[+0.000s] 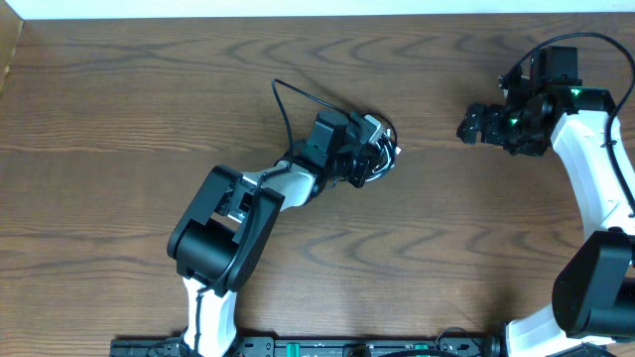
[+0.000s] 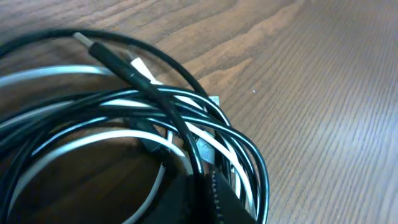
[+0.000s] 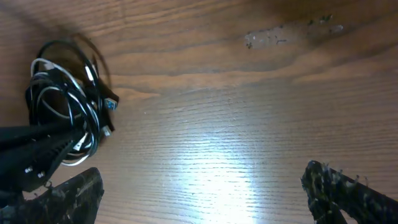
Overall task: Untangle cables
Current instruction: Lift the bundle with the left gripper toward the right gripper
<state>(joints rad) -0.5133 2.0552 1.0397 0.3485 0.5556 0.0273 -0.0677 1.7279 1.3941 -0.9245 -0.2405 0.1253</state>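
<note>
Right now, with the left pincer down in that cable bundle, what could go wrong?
1. The black and white cords in the cable bundle loop through each other, so a pull by the left pincer could tighten them.
2. The right pincer is open and apart from the bundle, so the whole clump may just drag across the table.
3. The black plug end lies over the loops and could snag.
</note>
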